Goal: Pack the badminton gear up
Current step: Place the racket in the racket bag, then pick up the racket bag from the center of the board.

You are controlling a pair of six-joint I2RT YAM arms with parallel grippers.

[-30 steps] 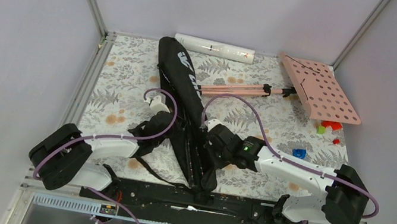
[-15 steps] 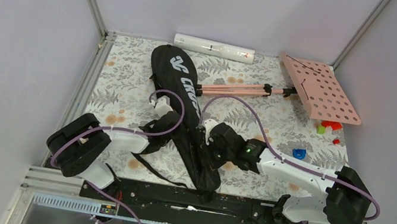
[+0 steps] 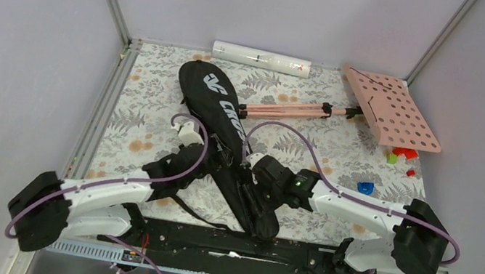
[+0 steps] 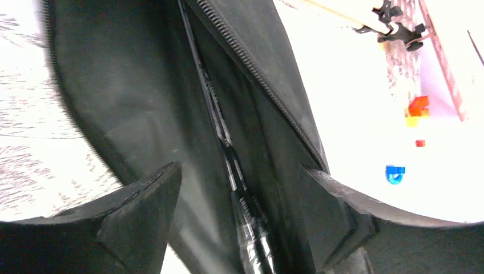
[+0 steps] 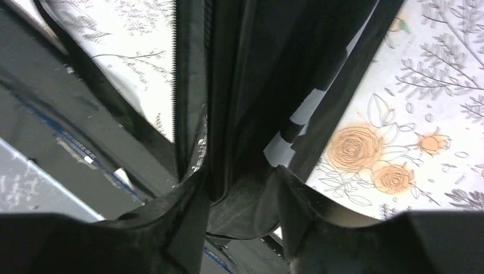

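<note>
On the floral counter (image 3: 151,93), the left gripper (image 4: 240,171) hangs over the middle of the bag (image 3: 219,104). Its jaws are spread wide, one to each side of the unzipped slit, and grasp nothing. The overhead view hides its fingers behind the wrist and cable. Through the slit, a racket (image 4: 220,123) shows only as a thin shaft and the top of a wrapped handle, with fabric covering the rest. The bag lies diagonally, with its broad lettered end toward the back left and its narrow end near the front rail. At that narrow end the right gripper (image 5: 241,171) has its jaws partly apart, with bunched fabric filling the gap. I cannot tell whether they pinch the fabric or only flank it. The tube (image 3: 261,58) lies against the back wall. To the right, the stand (image 3: 394,113) lies tipped over, partly covering small blocks (image 3: 402,153).
</note>
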